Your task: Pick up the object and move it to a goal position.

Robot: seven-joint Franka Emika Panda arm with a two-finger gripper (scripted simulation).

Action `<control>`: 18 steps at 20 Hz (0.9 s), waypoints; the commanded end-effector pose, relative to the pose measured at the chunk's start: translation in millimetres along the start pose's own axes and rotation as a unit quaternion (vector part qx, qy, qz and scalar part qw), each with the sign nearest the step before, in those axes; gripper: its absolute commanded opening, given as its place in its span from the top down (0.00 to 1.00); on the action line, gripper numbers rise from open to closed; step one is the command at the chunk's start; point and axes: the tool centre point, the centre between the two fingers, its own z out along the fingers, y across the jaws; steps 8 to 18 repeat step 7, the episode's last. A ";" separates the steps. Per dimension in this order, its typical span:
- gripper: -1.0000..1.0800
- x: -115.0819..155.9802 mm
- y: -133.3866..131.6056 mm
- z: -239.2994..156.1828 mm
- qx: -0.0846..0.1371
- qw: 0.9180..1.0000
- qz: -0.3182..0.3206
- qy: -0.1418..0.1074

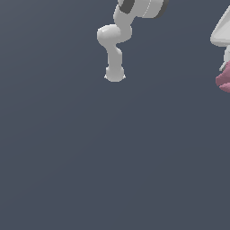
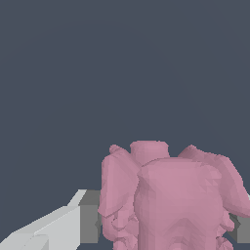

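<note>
The object (image 2: pixel 171 195) is a pink, knobbly, ridged piece that fills the near part of the wrist view. It sits between the grey pads (image 2: pixel 90 222) of my gripper (image 2: pixel 166 227), which is shut on it; the far pad only peeks out at the frame's edge. In the exterior view the object (image 1: pixel 225 80) shows as a pink lump at the right edge, hanging just under the white gripper (image 1: pixel 223 67), which is mostly cut off by the frame. The object appears lifted off the surface.
The white arm's base and lower links (image 1: pixel 114 49) stand at the top centre of the exterior view. A plain dark grey floor (image 1: pixel 112 157) spreads under everything.
</note>
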 end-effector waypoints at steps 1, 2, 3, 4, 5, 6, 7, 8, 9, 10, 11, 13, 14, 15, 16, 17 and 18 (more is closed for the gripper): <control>1.00 -0.2 -1.1 -1.5 0.000 1.000 0.001 0.001; 1.00 -0.2 -1.4 -1.7 0.000 1.000 0.001 0.001; 1.00 -0.2 -1.6 -2.0 0.000 1.000 0.001 0.001; 1.00 -0.4 -1.8 -2.1 0.000 1.000 0.001 0.001; 1.00 -0.2 -1.8 -2.2 0.000 1.000 0.002 0.001; 1.00 -0.3 -1.9 -2.3 0.000 1.000 0.002 0.001; 1.00 -0.3 -1.9 -2.3 0.000 1.000 0.002 0.001; 1.00 -0.3 -1.9 -2.3 0.000 1.000 0.002 0.001; 1.00 -0.3 -1.9 -2.3 0.000 1.000 0.002 0.001; 1.00 -0.3 -1.9 -2.3 0.000 1.000 0.002 0.001; 1.00 -0.3 -1.9 -2.3 0.000 1.000 0.002 0.001; 1.00 -0.3 -1.9 -2.3 0.000 1.000 0.002 0.001; 1.00 -0.3 -1.9 -2.3 0.000 1.000 0.002 0.001; 1.00 -0.3 -1.9 -2.3 0.000 1.000 0.002 0.001; 1.00 -0.3 -1.9 -2.3 0.000 1.000 0.002 0.001; 1.00 -0.3 -1.9 -2.3 0.000 1.000 0.002 0.001; 1.00 -0.3 -1.9 -2.3 0.000 1.000 0.002 0.001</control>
